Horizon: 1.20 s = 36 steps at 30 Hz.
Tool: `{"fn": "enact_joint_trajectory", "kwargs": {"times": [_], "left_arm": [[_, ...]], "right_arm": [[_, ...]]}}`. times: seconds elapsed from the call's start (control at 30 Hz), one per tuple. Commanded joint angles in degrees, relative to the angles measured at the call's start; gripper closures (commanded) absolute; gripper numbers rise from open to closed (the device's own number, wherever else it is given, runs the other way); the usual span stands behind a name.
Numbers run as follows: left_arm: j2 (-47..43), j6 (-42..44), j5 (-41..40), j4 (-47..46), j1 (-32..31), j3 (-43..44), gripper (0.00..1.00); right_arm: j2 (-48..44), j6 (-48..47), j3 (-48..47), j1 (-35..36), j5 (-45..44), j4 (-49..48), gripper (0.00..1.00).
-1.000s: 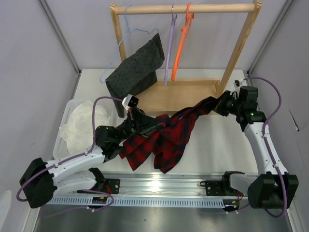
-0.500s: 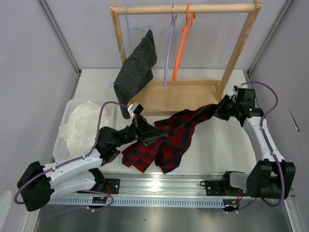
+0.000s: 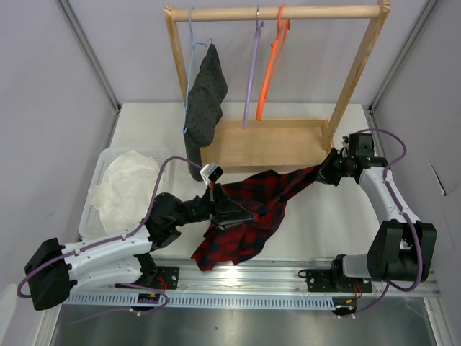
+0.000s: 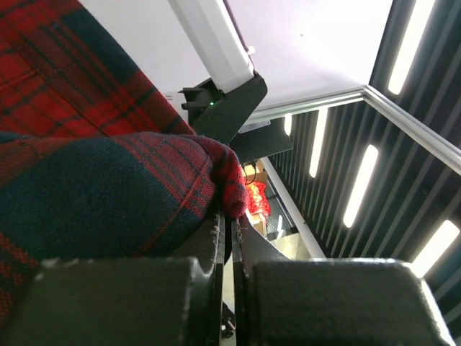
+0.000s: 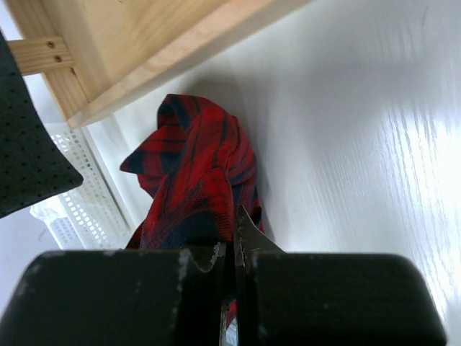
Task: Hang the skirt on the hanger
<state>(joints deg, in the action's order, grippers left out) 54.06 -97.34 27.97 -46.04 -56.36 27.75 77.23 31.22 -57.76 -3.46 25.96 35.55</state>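
Left fingers (image 4: 122,295): closed tight on plaid skirt (image 3: 248,216), frame centre — holding it spread.
Right fingers (image 5: 331,299): pinched on its right corner, ready for lilac hanger (image 3: 252,79).

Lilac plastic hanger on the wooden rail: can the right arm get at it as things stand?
Probably not yet. The right tool is shut on the red-and-black plaid skirt, so it has no free grip, and the orange plastic hanger hangs close beside the lilac plastic hanger on that arm's side.

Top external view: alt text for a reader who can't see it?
The left claw and right claw, both shut, hold a red plaid skirt stretched between them over the white table. The lilac hanger hangs bare on the wooden rack behind.
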Motion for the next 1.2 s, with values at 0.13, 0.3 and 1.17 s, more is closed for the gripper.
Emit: {"fn": "enact_joint_trajectory", "kwargs": {"times": [0.13, 0.3, 1.17], "left_arm": [[-9.6, -4.9, 12.0, -33.0, -4.1, 8.2, 1.0], [-7.6, -4.2, 11.9, -40.2, -4.1, 11.6, 1.0], [-4.3, -3.8, 14.1, -52.7, -12.3, 22.1, 1.0]], "right_arm": [[3.7, -3.9, 2.5, -4.5, -19.8, -12.3, 1.0], [3.6, -4.6, 4.1, -4.4, -20.6, -11.9, 1.0], [10.3, -5.2, 2.4, -3.2, -24.7, -10.9, 1.0]]}}
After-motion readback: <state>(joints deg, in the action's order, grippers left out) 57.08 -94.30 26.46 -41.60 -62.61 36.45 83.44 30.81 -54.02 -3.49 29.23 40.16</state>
